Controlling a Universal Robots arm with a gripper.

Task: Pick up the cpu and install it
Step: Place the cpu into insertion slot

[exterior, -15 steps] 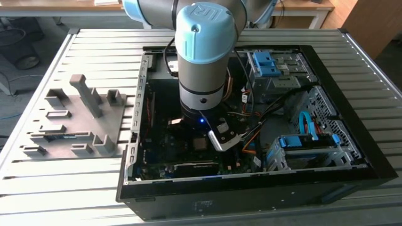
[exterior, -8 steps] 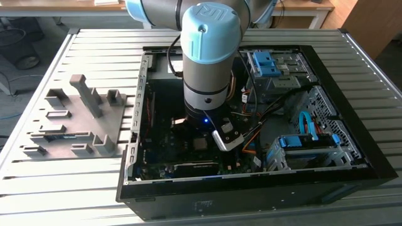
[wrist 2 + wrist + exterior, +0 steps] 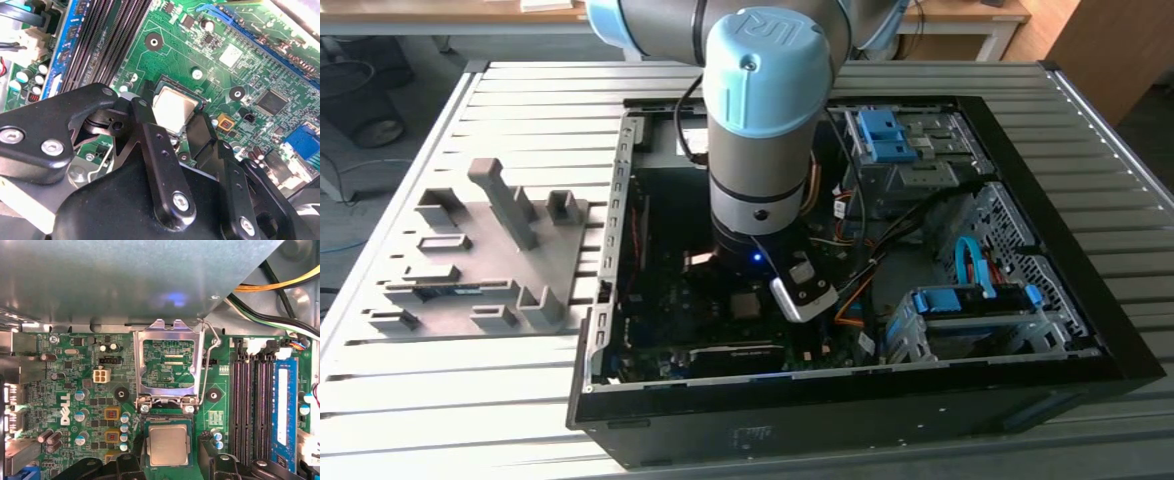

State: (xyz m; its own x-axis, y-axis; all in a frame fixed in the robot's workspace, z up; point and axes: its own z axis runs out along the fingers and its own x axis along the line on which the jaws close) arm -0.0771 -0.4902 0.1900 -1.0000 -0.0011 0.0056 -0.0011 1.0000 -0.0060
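Observation:
The cpu point(image 3: 168, 445) point(image 3: 172, 109), a small square chip with a silvery top, lies flat in the dark socket on the green motherboard point(image 3: 75, 390). The socket's metal load plate point(image 3: 169, 365) stands flipped open beside it, with its lever point(image 3: 210, 355) raised. My gripper point(image 3: 170, 456) point(image 3: 171, 116) hangs right over the chip. One black finger point(image 3: 150, 150) stands on each side of it, just outside the socket's edges and a small gap from the chip. In the exterior view the arm reaches straight down into the open computer case point(image 3: 854, 390), with the gripper point(image 3: 750, 298) low over the board.
A grey metal box wall point(image 3: 150, 280) stands close behind the socket. Black memory slots point(image 3: 250, 410) and a blue one point(image 3: 284, 410) run beside it. Yellow and black cables point(image 3: 270, 287) and blue drive cages point(image 3: 974, 310) crowd the case. A grey fixture tray point(image 3: 480, 260) lies outside.

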